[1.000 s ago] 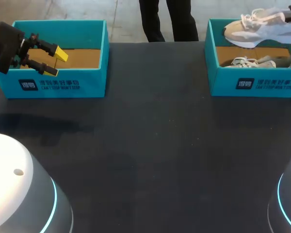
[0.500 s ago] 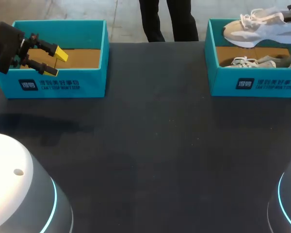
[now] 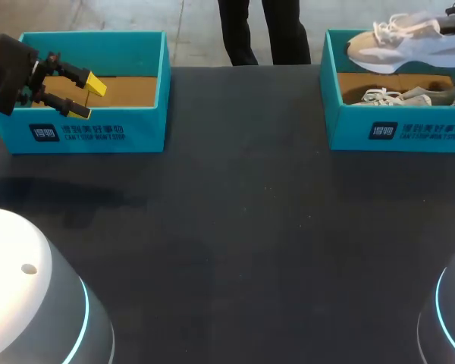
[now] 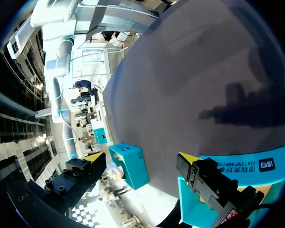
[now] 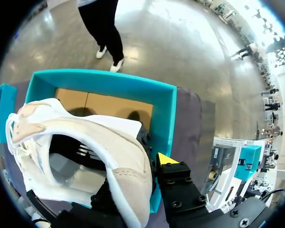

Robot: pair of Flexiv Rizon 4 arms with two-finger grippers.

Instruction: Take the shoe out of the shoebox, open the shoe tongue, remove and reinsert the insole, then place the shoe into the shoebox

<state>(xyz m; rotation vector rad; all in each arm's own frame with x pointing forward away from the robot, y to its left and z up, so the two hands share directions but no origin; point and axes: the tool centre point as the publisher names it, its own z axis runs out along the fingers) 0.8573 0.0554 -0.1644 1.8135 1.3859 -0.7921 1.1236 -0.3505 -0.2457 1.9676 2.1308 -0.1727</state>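
Right wrist view: right pincer (image 5: 145, 173) clamps cream-and-white sneaker (image 5: 85, 142) by its heel above teal cardboard shoebox (image 5: 164, 109); a slipping hold could drop it. Left pincer (image 3: 87, 97) hangs released.

The shoe (image 3: 406, 44) above the shoebox (image 3: 398, 133) is showing matt cream suede-like panels, cloth laces and a smooth white sole. The shoebox is presenting matt teal card walls and a brown cardboard floor. The table (image 3: 243, 220) before the shoebox is looking dark and matt.

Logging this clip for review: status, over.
Left gripper open, over left shoebox. Right gripper shut on shoe, held above right shoebox. Second shoe lies inside it. Nothing blocking.
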